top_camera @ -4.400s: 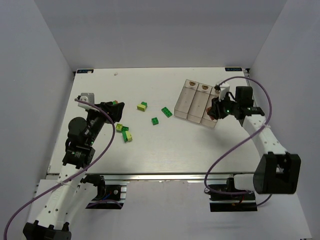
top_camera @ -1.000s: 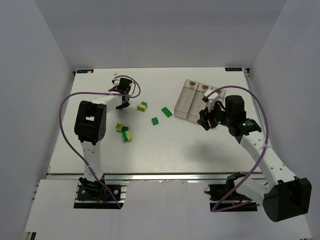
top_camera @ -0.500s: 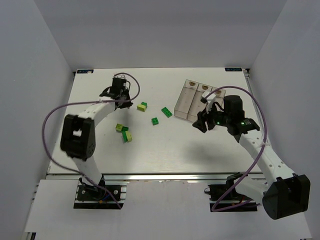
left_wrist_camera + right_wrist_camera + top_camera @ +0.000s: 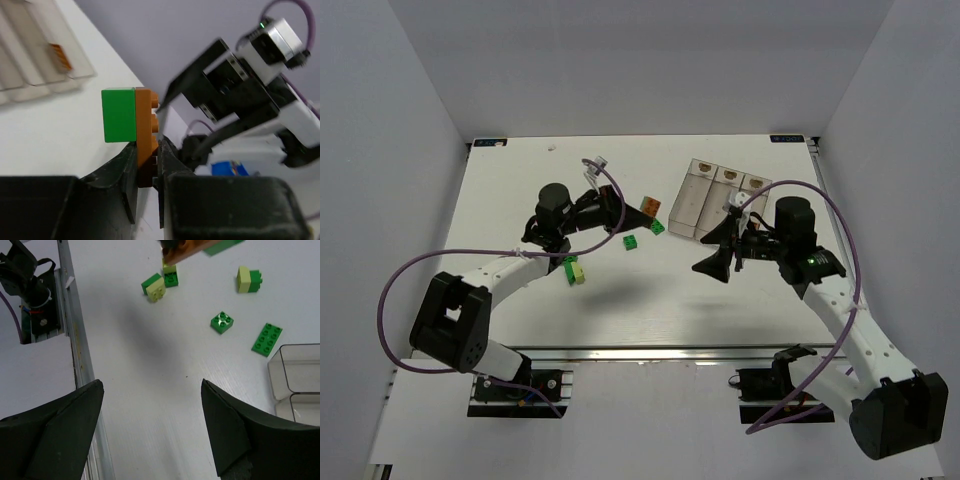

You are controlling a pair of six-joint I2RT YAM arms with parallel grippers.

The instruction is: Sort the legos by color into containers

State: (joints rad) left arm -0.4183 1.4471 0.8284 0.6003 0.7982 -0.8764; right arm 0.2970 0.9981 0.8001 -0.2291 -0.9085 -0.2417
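Both arms have white link shells joined by black cylindrical joint housings, with black blocks at the bases. A purple cable loops loosely along each arm. The left gripper (image 4: 620, 214) is black, its fingers (image 4: 122, 175) matte, thick and wedge-shaped. The right gripper (image 4: 712, 257) is black too, with broad flat fingers (image 4: 60, 432).

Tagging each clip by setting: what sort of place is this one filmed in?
Most likely a lab test cell for robot manipulation, not a home or factory floor. A white table is boxed in by plain grey walls, the arms are bolted to an aluminium rail at its near edge, and only lego bricks and clear bins lie on it.
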